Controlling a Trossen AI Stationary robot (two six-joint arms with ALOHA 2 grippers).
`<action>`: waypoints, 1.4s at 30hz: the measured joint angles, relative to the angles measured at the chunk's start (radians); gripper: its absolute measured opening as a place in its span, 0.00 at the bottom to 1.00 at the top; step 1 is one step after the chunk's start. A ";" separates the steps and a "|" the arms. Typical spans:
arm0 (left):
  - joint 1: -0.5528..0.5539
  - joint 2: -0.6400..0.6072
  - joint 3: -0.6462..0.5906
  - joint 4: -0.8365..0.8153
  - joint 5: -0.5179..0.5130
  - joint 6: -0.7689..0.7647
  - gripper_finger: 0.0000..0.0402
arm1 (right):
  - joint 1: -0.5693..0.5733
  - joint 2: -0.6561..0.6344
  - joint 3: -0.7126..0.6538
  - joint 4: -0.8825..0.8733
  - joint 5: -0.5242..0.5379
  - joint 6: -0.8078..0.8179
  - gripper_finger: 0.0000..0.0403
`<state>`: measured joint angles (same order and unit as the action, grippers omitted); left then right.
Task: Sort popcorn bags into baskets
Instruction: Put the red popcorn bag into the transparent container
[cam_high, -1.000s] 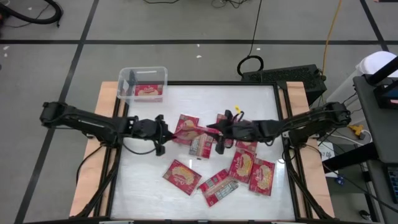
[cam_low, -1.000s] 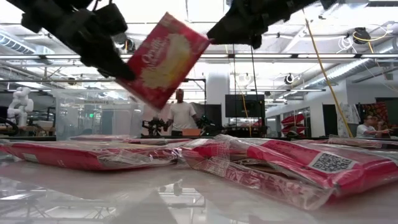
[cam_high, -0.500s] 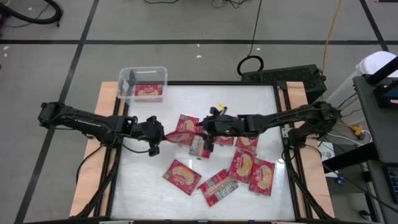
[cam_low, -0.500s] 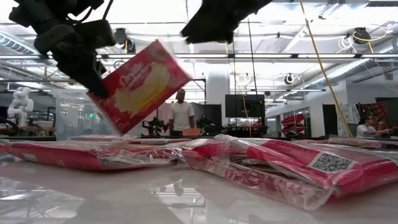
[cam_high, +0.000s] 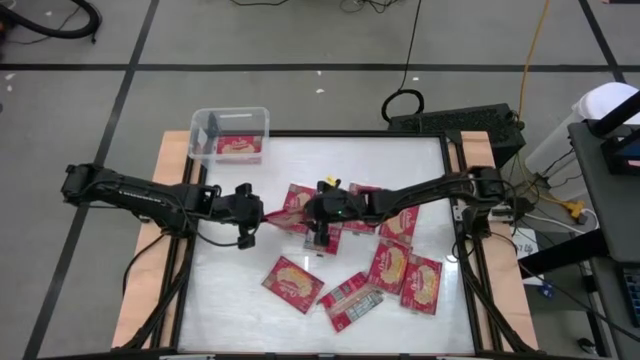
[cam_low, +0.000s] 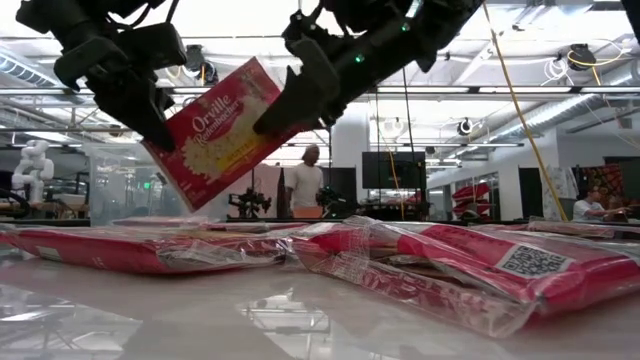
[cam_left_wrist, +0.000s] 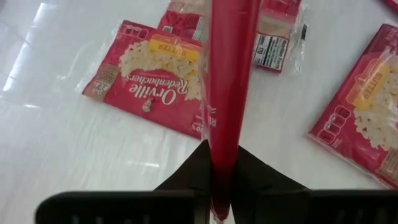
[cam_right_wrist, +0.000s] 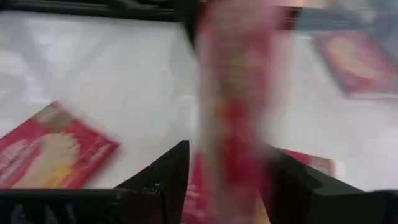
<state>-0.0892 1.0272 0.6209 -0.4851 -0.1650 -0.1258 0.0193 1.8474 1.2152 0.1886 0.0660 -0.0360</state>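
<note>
A red popcorn bag (cam_high: 283, 212) hangs in the air over the table's middle, with my left gripper (cam_high: 258, 213) shut on it. The left wrist view shows this bag (cam_left_wrist: 227, 93) edge-on. My right gripper (cam_high: 312, 212) is open, and its fingers stand on either side of the bag's free end (cam_right_wrist: 233, 124). Several more popcorn bags lie flat on the table, among them one near the front (cam_high: 293, 283). The clear basket (cam_high: 230, 111) stands at the far left corner with a bag (cam_high: 238, 146) inside it. My left gripper pinches the bag's short end (cam_left_wrist: 222, 163) between its two fingers, coming from the table's left and slanting down. The bag is lifted clear, stands on edge and juts tilted toward the table's right (cam_low: 222, 130). My right gripper: I cannot tell whether its fingers (cam_low: 300, 95) touch the bag's free end.
Bags lie scattered at the table's middle and right: a pile under the grippers (cam_high: 350, 222), two side by side at the right (cam_high: 421, 283), one print-side up near the front (cam_high: 352, 300). The table's left half (cam_high: 225, 280) is mostly bare white.
My right gripper has gone toward the table's left and down, until its fingers straddle the free end of the held bag. My left gripper has tipped, and the bag in it has swung lower and toward the table's left.
</note>
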 joint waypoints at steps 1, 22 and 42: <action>0.001 0.000 0.000 -0.002 0.000 0.001 0.09 | 0.000 0.010 0.000 0.021 -0.011 -0.004 0.37; -0.034 -0.067 0.081 0.065 -0.109 0.005 0.57 | 0.002 0.016 -0.251 0.480 -0.015 0.187 0.02; -0.054 0.168 0.079 0.212 -0.116 0.125 0.46 | 0.022 0.100 -0.317 0.676 0.063 0.147 0.05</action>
<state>-0.1436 1.1948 0.7001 -0.2727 -0.2813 -0.0008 0.0414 1.9473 0.8986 0.8649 0.1291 0.1114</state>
